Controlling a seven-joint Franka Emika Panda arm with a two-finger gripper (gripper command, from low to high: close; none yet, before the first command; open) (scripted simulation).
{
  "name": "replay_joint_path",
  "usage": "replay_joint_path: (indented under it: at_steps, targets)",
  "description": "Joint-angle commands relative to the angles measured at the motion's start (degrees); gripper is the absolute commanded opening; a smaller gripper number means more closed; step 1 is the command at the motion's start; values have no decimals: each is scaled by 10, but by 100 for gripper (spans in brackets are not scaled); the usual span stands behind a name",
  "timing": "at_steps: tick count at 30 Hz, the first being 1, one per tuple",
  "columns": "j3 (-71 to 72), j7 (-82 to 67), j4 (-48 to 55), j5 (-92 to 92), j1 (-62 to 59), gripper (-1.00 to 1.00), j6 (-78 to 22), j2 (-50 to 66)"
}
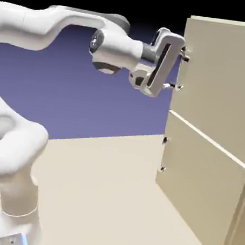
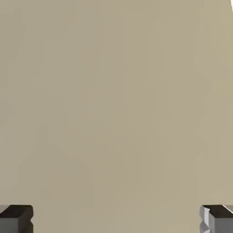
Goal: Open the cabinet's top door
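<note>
The beige cabinet [image 1: 236, 216] stands at the exterior view's right. Its top door [image 1: 223, 78] is shut, flush above the lower panel. My gripper [image 1: 181, 71] is open, level with the top door's left edge, and its two fingertips [image 1: 186, 54] reach up to that edge, one above the other. I can make out the top door's handle there. In the hand view the top door [image 2: 113, 104] fills the picture as plain beige. My gripper [image 2: 116, 219] shows only its two grey fingertips [image 2: 16, 218], far apart at the bottom corners with nothing between them.
The lower door [image 1: 199, 178] carries a small dark handle [image 1: 163, 153] on its left edge. The white arm [image 1: 61, 24] spans the picture from the lower left. The beige tabletop [image 1: 98, 198] lies under the arm.
</note>
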Motion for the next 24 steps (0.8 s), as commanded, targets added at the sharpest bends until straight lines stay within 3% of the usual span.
replay_joint_path:
  at_steps: [1,24]
  targets:
    - [9,9,6,25,-8,0,0,-3]
    - [221,215,136,598,-196,0,5,-63]
